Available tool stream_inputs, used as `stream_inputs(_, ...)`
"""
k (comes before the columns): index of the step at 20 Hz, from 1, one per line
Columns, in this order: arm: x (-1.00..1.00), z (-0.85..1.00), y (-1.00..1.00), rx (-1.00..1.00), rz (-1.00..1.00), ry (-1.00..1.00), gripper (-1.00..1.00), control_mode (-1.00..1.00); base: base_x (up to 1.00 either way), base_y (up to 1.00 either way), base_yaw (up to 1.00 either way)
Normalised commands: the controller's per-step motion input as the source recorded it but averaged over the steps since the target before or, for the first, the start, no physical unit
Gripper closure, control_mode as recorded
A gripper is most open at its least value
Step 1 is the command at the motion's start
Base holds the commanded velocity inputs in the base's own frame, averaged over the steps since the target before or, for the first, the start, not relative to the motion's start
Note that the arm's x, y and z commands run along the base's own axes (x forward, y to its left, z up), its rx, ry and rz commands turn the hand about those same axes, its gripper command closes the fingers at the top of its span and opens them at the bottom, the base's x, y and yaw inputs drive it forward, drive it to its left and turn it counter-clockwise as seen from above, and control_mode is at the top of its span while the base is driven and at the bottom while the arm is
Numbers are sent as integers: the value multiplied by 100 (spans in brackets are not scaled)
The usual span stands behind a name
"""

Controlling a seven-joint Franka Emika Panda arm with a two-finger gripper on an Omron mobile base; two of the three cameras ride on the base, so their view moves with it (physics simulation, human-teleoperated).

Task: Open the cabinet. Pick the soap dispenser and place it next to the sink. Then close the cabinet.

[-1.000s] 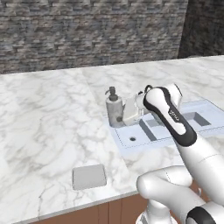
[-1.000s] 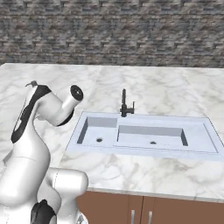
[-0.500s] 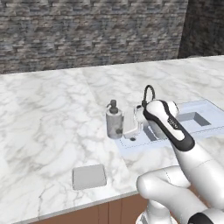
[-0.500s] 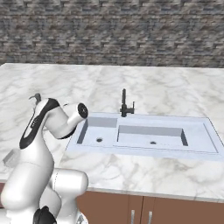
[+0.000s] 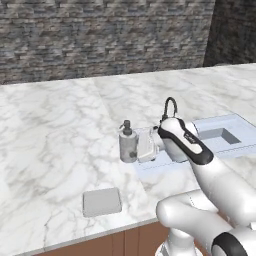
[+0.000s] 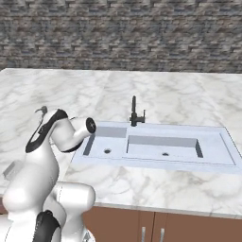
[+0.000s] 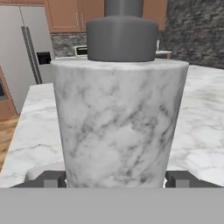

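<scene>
The soap dispenser (image 5: 128,145), a marbled grey cylinder with a dark pump top, is held upright near the sink's left edge. My gripper (image 5: 141,146) reaches it from the right and is shut on its body. In the hand view the soap dispenser (image 7: 118,113) sits between my two dark fingertips (image 7: 51,179), which show at either side of its base. From the right base view the sink (image 6: 156,163) lies right of my bent arm, which hides the bottle. Whether the bottle's base touches the marble I cannot tell. The cabinet is in view below the counter.
A black curved faucet (image 5: 170,104) (image 6: 136,112) stands behind the sink. A shallow grey tray (image 5: 101,201) lies near the counter's front edge, left of my arm. White marble counter (image 5: 55,125) spreads to the left and back, up to a dark stone wall (image 5: 100,35).
My gripper has come down with the soap dispenser in it, and is still near the sink's left edge. The arm has folded lower.
</scene>
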Motion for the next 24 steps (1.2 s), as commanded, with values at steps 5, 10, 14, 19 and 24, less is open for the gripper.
stream_inputs(5,36,-16,0,0,3,0,100,-100,0,0,0)
stream_inputs(10,23,-34,0,-1,1,0,100,-100,0,0,0)
stream_inputs(14,22,-31,0,-1,1,0,100,-100,0,0,0)
stream_inputs(19,11,-28,0,-2,0,0,100,-100,0,0,0)
stream_inputs(24,0,-35,0,-2,0,0,100,-100,0,0,0)
